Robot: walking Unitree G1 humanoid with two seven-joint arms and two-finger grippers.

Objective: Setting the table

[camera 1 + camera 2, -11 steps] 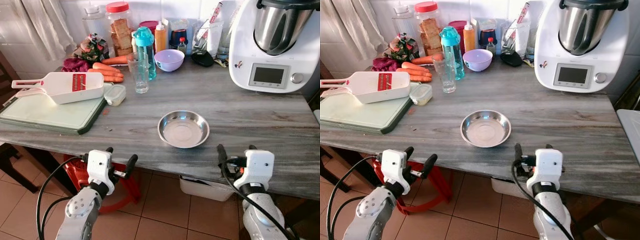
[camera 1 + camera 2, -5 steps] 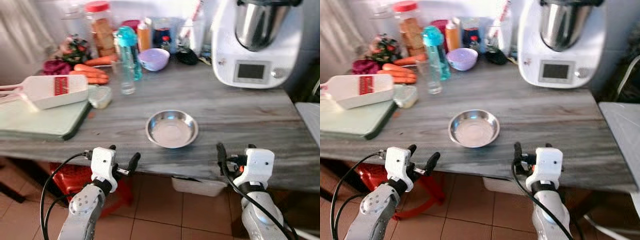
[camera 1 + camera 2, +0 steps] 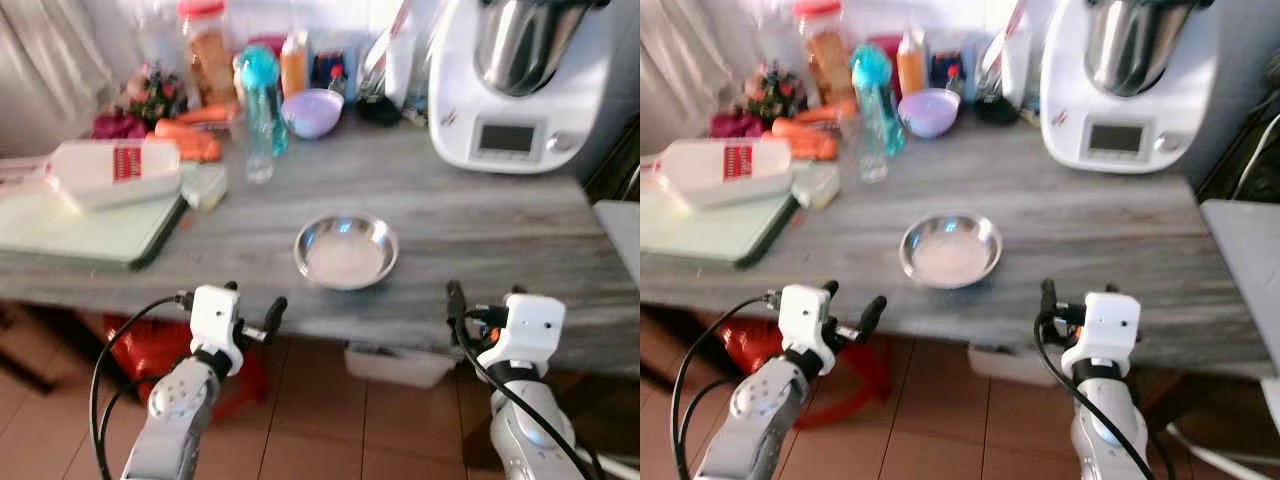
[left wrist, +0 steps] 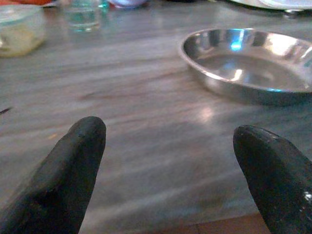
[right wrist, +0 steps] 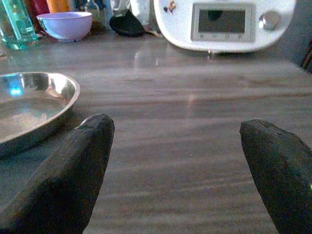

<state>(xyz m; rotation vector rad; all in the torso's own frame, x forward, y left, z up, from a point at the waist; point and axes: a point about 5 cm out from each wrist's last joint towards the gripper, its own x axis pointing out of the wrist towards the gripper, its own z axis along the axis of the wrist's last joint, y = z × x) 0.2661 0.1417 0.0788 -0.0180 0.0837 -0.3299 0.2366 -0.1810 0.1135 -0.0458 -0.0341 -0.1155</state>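
Note:
A shallow steel bowl sits empty near the front edge of the grey wood-grain table. My left gripper hovers just before the table's edge, a little left of the bowl, open with nothing between its fingers. The left wrist view shows the bowl ahead, beyond the gripper. My right gripper stands open and empty at the edge, right of the bowl. In the right wrist view the bowl lies off to one side of the gripper.
At the back stand a lilac bowl, a teal bottle, a glass, carrots and a white food processor. A slicer rests on a green board. A red stool is under the table.
The camera has swung to the right and the picture is blurred. Bowl and table things have not moved. Both grippers stay open in front of the table's edge.

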